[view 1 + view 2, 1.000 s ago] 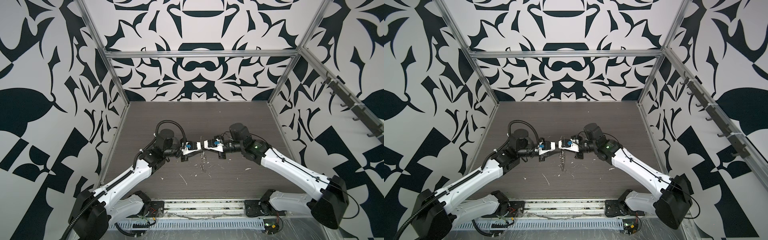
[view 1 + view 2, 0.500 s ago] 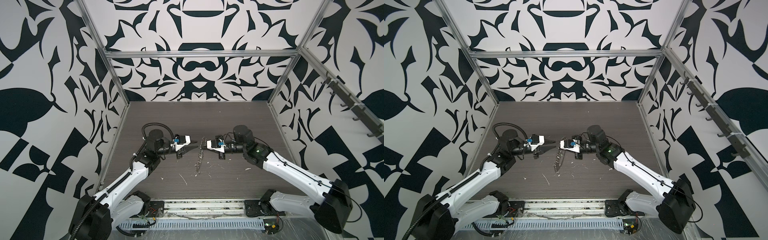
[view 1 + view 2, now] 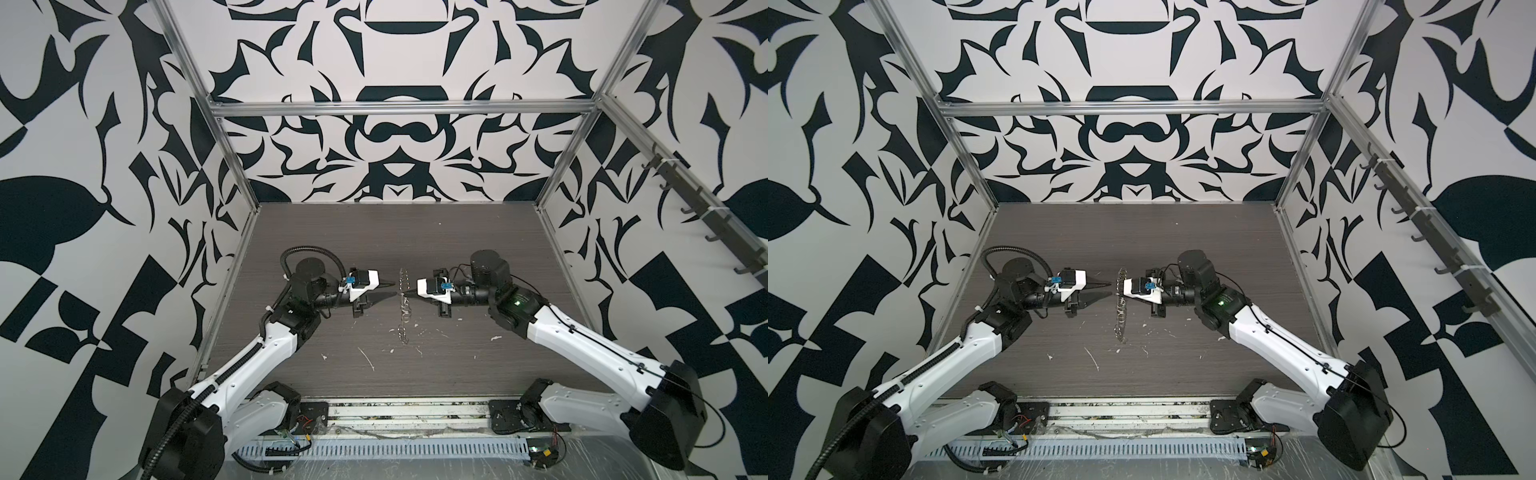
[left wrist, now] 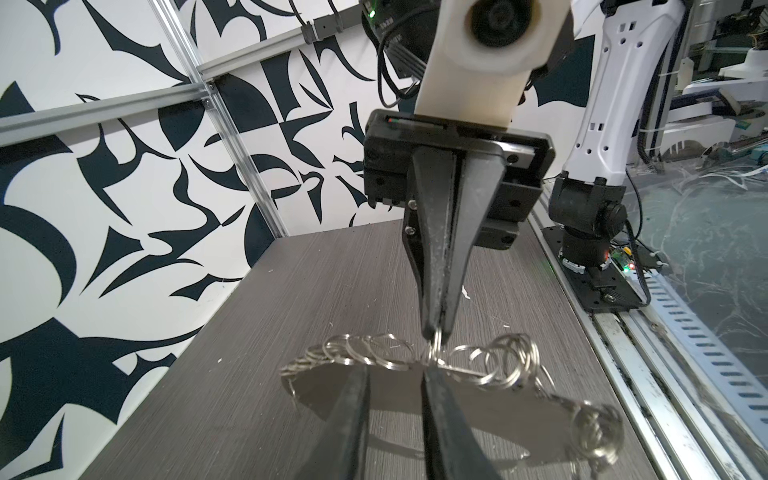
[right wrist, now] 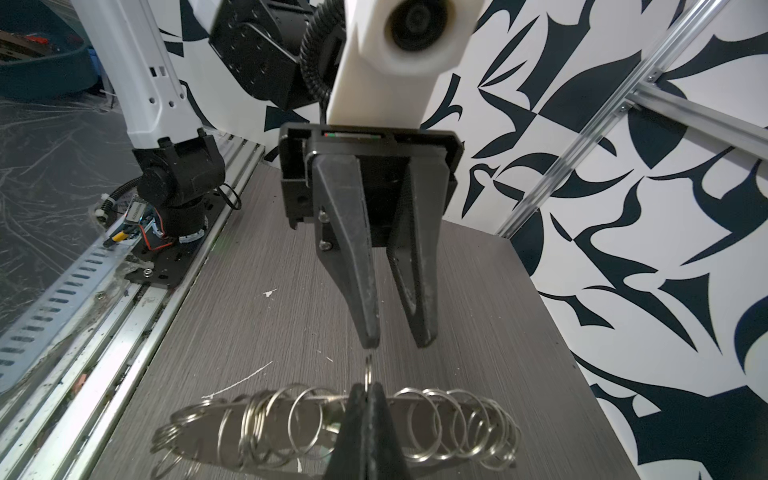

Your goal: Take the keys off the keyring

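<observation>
Hanging in the air over the dark table (image 3: 374,241), the keyring (image 3: 404,307) is held near its top by the right gripper (image 3: 409,294). The left gripper (image 3: 395,289) points at it from the other side, just beside it and not touching. Both top views show the two arms facing each other, with the keyring (image 3: 1120,316) as a thin shiny line going down between them. They are too far off to show how it is held.

The wrist views show that. In the right wrist view, the right gripper's fingers (image 5: 368,428) are pressed together on one small ring (image 5: 368,370) that stands up on the keyring (image 5: 270,419). Across from them, the left gripper (image 5: 397,343) has its jaws apart with nothing between them. In the left wrist view, the left gripper's fingers (image 4: 353,415) are spread too, and the right gripper (image 4: 434,332) pinches that ring from above. This view also shows the flat grey band (image 4: 395,386) and the row of little rings (image 4: 361,349) strung along it. I cannot tell whether any of these is a key.

One second ago the two grippers were right up against each other in the middle. Now the left gripper has backed away. Half a second ago the keyring hung slanted, and now it hangs straighter.
</observation>
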